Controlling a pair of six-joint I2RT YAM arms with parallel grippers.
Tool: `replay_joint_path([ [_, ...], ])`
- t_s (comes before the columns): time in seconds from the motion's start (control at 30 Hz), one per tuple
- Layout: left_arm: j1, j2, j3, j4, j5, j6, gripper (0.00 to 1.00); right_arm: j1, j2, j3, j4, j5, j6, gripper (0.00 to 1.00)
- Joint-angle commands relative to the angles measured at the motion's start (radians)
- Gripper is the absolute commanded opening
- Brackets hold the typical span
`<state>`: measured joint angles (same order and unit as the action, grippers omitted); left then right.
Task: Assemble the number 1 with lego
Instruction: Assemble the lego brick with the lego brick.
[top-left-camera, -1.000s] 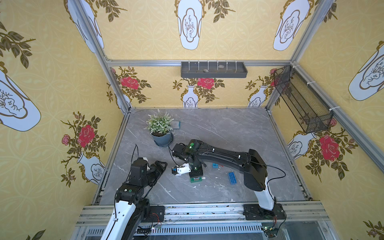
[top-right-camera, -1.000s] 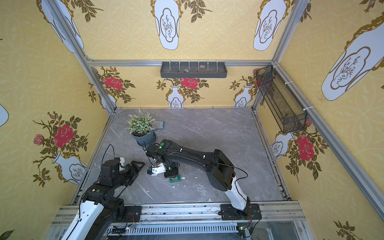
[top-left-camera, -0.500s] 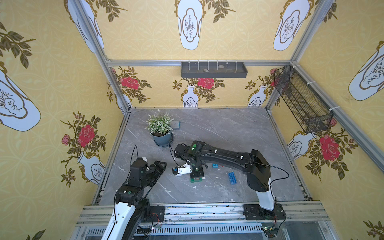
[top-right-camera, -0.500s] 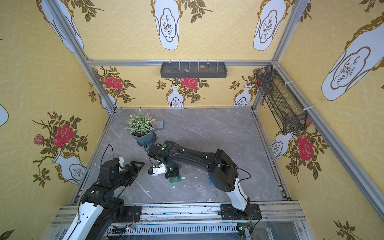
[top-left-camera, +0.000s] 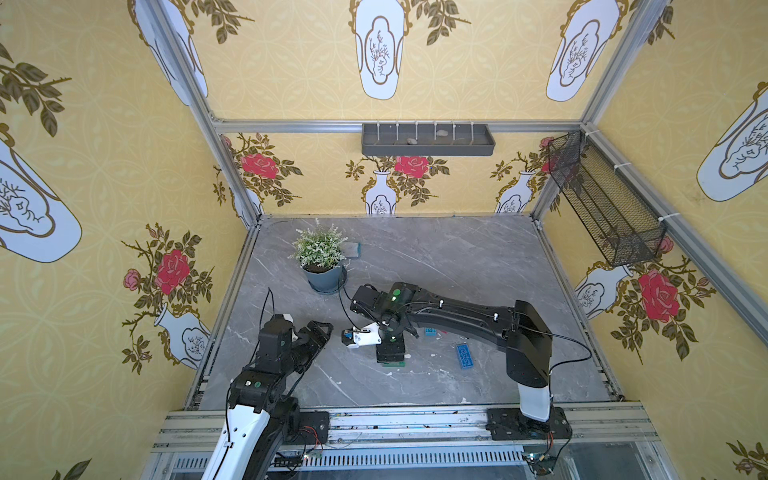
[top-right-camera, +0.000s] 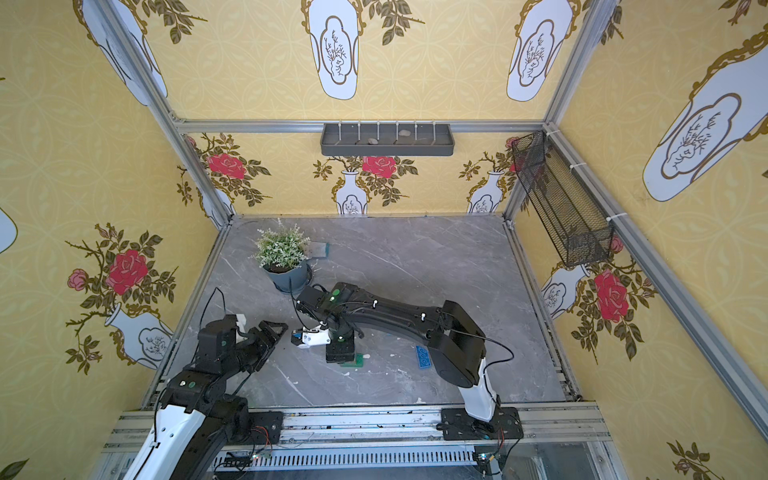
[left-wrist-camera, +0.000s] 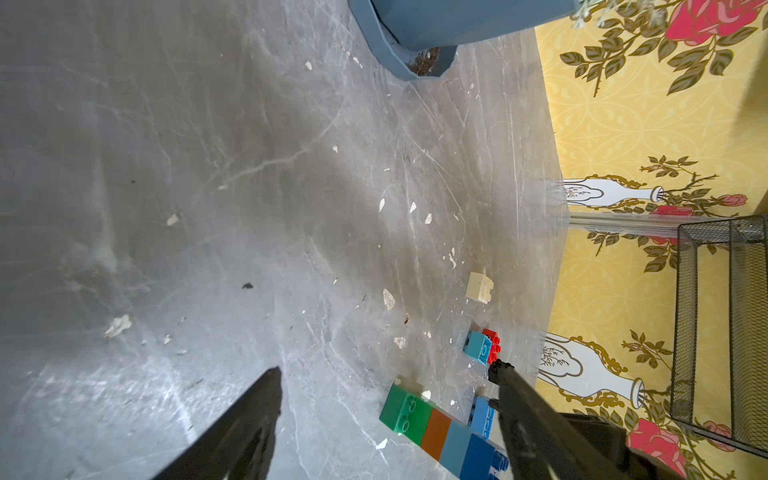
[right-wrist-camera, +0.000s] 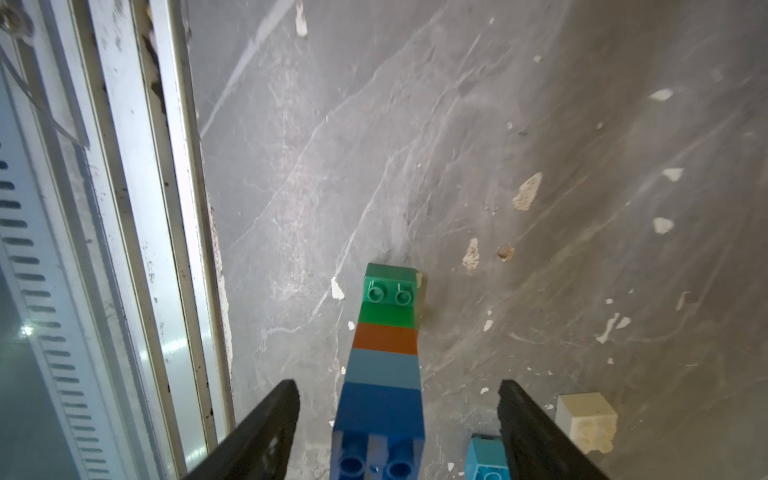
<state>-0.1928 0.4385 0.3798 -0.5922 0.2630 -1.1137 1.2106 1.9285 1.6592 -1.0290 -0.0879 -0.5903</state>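
Observation:
A lego stack (right-wrist-camera: 384, 365) stands on the grey table: green brick at the bottom, then orange-brown, light blue and blue on top. My right gripper (right-wrist-camera: 397, 386) is open, one finger on each side of the blue top brick, neither touching it. In both top views the right gripper (top-left-camera: 390, 349) hangs straight over the stack, and only the green base (top-left-camera: 394, 364) shows. My left gripper (left-wrist-camera: 386, 374) is open and empty, to the left of the stack (left-wrist-camera: 432, 424). Loose lego lies nearby: a white brick (left-wrist-camera: 479, 286), a light blue brick (left-wrist-camera: 478, 345) against a red brick (left-wrist-camera: 492, 347), and a long blue brick (top-left-camera: 464, 355).
A potted plant (top-left-camera: 322, 266) stands behind the left gripper (top-left-camera: 320, 332), with a small teal pad (top-left-camera: 353, 248) beside it. The metal rail (right-wrist-camera: 166, 208) at the table's front edge runs close to the stack. White flecks dot the table (top-left-camera: 436, 257). A mesh basket (top-left-camera: 602, 203) hangs on the right wall.
My right gripper has opened and let go of the top of the stack, which stays standing. The left arm has barely moved.

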Motion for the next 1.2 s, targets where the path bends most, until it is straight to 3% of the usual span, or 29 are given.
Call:
replay_joint_path([
  [0.0,0.001,0.006,0.011,-0.01,-0.001,0.037,0.83,-0.01,-0.059,-0.02,0.1,-0.046,0.057,0.8],
  [0.07,0.001,0.017,0.017,0.001,0.024,0.066,0.82,-0.022,-0.122,-0.062,0.168,-0.055,0.114,0.8],
  [0.17,0.001,0.065,0.027,0.068,0.134,0.131,0.79,-0.061,-0.251,-0.179,0.325,-0.046,0.305,0.77],
  [0.37,-0.001,0.247,0.071,0.118,0.332,0.285,0.75,-0.089,-0.514,-0.484,0.642,0.074,0.84,0.72],
  [0.5,-0.036,0.297,0.077,0.172,0.413,0.29,0.74,-0.127,-0.567,-0.558,0.632,0.097,1.139,0.68],
  [0.57,-0.101,0.312,0.09,0.187,0.41,0.291,0.74,-0.139,-0.576,-0.574,0.589,0.098,1.254,0.69],
  [0.83,-0.38,0.462,0.152,0.256,0.363,0.254,0.62,-0.146,-0.555,-0.628,0.563,-0.019,1.408,0.62],
  [0.97,-0.413,0.524,0.156,0.285,0.35,0.222,0.52,-0.124,-0.527,-0.647,0.583,-0.062,1.441,0.59],
  [1.17,-0.441,0.597,0.177,0.32,0.367,0.208,0.46,-0.098,-0.505,-0.655,0.588,-0.073,1.467,0.54],
])
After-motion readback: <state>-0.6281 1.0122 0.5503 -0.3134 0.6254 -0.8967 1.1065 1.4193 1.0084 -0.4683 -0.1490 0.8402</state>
